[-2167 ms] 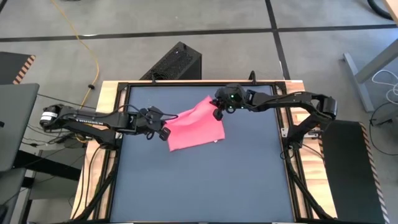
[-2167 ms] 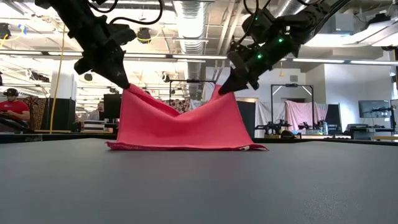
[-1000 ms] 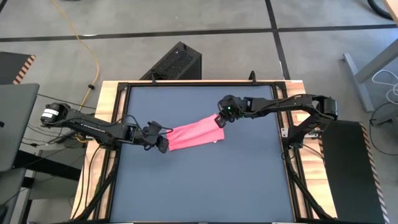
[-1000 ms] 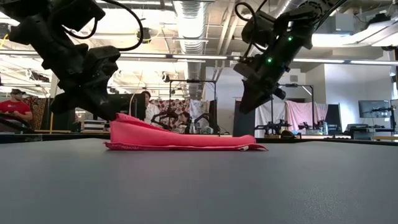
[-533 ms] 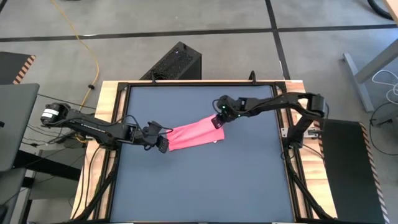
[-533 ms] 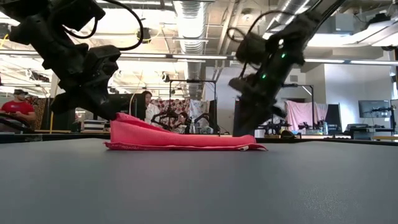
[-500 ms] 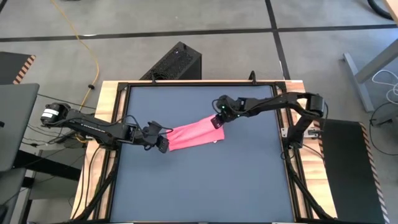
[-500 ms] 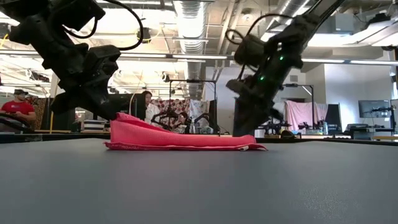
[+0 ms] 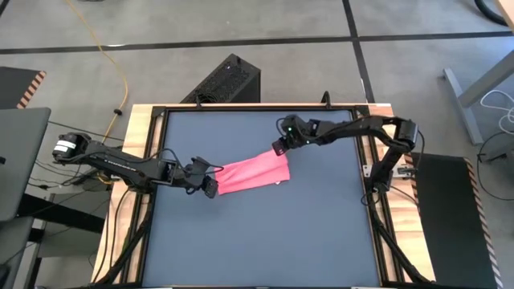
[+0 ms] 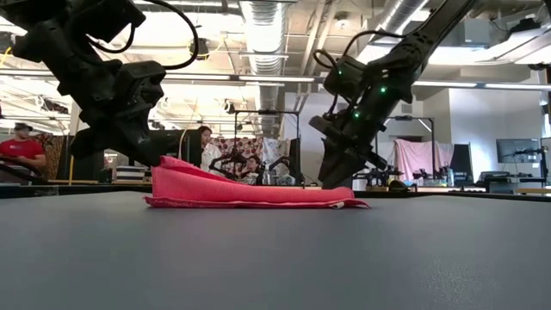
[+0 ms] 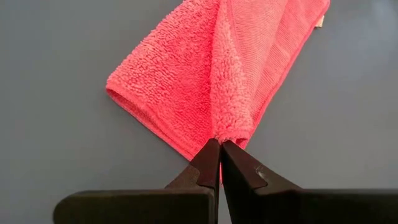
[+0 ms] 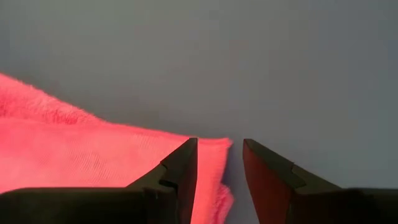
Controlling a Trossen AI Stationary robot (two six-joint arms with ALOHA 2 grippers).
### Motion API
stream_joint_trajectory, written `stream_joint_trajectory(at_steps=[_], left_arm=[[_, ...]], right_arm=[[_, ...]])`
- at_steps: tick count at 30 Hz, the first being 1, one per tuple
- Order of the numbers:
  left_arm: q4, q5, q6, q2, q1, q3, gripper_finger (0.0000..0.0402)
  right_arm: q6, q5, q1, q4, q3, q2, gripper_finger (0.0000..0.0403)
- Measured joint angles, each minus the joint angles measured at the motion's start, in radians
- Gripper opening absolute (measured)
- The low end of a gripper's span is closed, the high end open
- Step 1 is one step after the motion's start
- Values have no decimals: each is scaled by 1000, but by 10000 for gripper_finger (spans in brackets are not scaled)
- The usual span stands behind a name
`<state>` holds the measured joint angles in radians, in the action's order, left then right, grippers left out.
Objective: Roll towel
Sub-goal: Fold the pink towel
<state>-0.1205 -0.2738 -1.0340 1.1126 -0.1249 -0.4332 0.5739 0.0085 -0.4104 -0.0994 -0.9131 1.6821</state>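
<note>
the towel lies folded on the surface; left gripper pinches its corner, right gripper hangs with jaws apart. next, regrip the free end to begin rolling.

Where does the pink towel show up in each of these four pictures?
High view: the towel lies folded mid-table, between the two arms.
Low view: a flat band on the tabletop, left of centre.
Left wrist view: fills the top centre, pinched by the left gripper.
Right wrist view: lower left.
Shared landmark: the dark grey tabletop.
</note>
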Motion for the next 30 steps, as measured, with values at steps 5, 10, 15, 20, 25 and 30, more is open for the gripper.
stream_joint_trajectory(at_steps=[5, 10, 15, 20, 25, 30], left_arm=[[-1, 0, -1, 0, 0, 0, 0], [0, -1, -1, 0, 0, 0, 0], [0, -1, -1, 0, 0, 0, 0], [2, -2, -2, 0, 0, 0, 0], [5, -2, -2, 0, 0, 0, 0], [5, -2, 0, 0, 0, 0, 0]], right_arm=[[-6, -10, -11, -5, 0, 0, 154], [-7, -10, 5, -13, 0, 0, 154], [-5, -15, 5, -28, 0, 7, 154], [-5, -15, 4, -47, 2, 8, 154], [1, -14, 7, -47, 3, 8, 154], [6, -14, 13, -49, 3, 8, 154]])
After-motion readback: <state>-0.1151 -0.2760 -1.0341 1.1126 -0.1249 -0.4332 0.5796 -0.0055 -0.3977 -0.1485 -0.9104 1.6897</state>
